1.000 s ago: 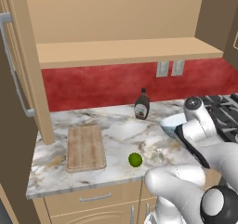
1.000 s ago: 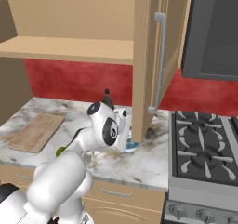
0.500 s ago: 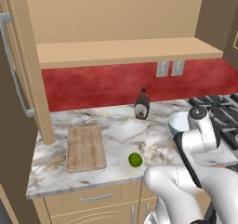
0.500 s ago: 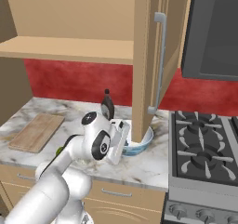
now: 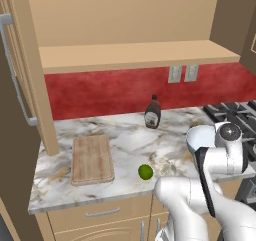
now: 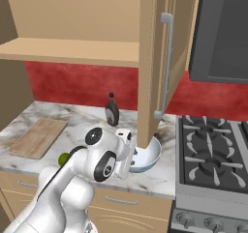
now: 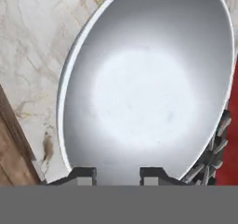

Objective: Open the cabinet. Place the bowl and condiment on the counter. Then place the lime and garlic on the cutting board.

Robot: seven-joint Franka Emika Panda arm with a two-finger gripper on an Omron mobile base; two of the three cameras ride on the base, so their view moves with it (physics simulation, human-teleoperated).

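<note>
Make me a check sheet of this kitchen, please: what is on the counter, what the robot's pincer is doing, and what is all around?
Surface: marble counter, bare between the things.
Job's things: cabinet doors open, shelf bare; bowl on the counter beside the stove; brown bottle upright near the red wall; lime on the counter, off the cutting board; garlic too hard to make out.
Clutter: nothing seen.
Grippers: pincer at the bowl's near rim, fingertips apart; grip cannot be told.
Cables: nothing seen.
Surroundings: stove at right, wall sockets, drawers below.
</note>
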